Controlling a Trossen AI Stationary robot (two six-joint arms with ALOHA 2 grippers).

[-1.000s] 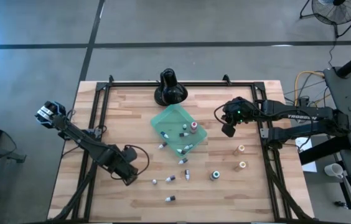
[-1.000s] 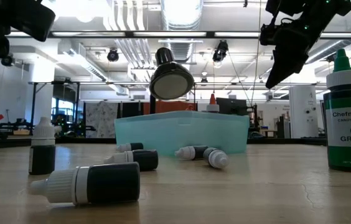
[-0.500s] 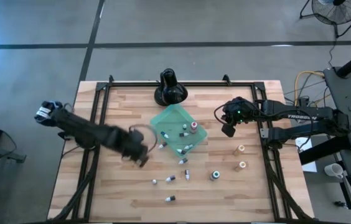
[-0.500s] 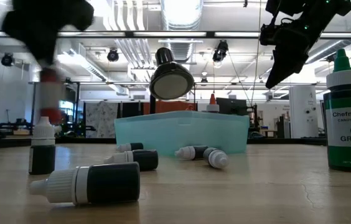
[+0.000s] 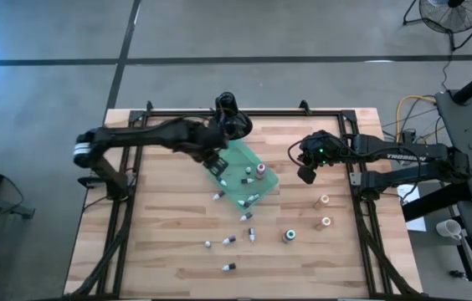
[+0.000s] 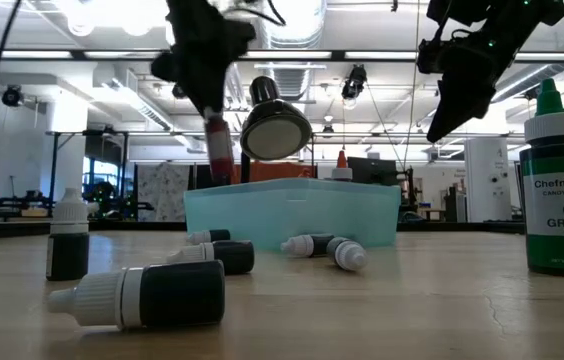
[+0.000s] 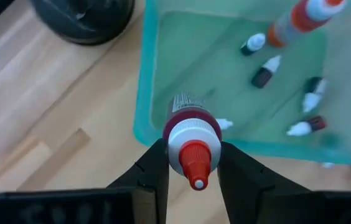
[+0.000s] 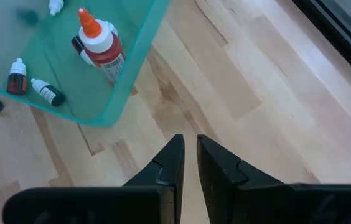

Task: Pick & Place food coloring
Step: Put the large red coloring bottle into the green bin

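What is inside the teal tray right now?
The teal tray holds one upright red bottle with an orange tip and several small dropper bottles lying flat. The left end effector, holding a red-capped bottle, covers part of its edge.

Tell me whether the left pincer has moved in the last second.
Yes. The left pincer, holding a red bottle, swung from the table's near-left area to the tray's far-left edge.

My left arm reaches across the worktop's far side; left gripper point(image 7: 191, 163) raised, jaws clamped on a bottle point(image 7: 189, 134). My right arm is bent inward; right gripper point(image 8: 187, 163) raised, jaws closed, empty.
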